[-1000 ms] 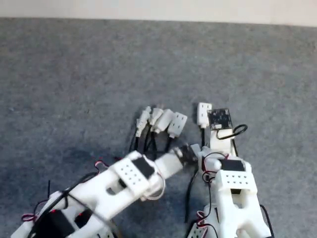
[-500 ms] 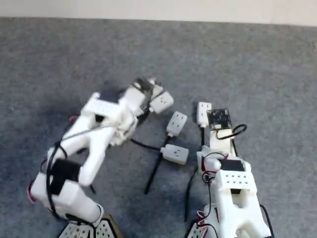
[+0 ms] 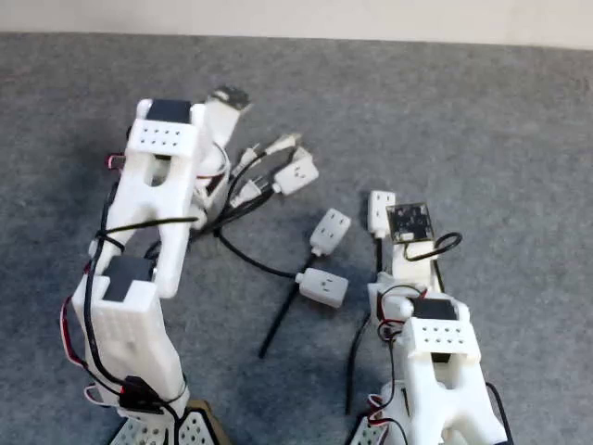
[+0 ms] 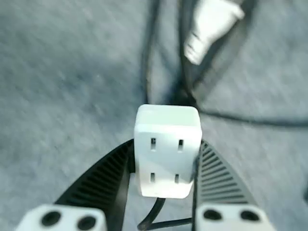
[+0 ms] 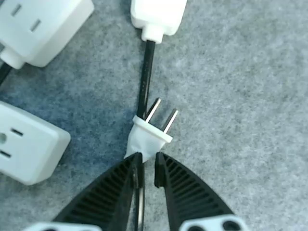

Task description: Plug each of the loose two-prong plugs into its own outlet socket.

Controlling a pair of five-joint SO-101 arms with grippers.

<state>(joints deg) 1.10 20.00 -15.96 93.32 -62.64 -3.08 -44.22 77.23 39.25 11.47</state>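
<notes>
My left gripper (image 4: 166,147) is shut on a white outlet socket (image 4: 166,159), its slots facing the camera, held above the grey carpet. A white plug (image 4: 209,21) on black cord lies beyond it. In the high view the left arm (image 3: 162,176) stands raised at the far left, with a socket (image 3: 298,173) and plugs (image 3: 278,144) trailing on cords beside it. My right gripper (image 5: 147,156) is shut on the tail of a white two-prong plug (image 5: 149,137), whose prongs point away along the carpet. The right arm (image 3: 434,343) sits low at the front right.
Loose sockets lie mid-carpet (image 3: 329,230) (image 3: 324,287), and another (image 3: 380,211) just beyond the right wrist. Black cords (image 3: 250,264) run between them. In the right wrist view, two sockets (image 5: 43,26) (image 5: 26,144) and a third one (image 5: 158,12) surround the held plug.
The left arm swung from the front centre up to the far left and rose, dragging sockets and cords with it; one socket dropped mid-carpet. The right arm kept still.
</notes>
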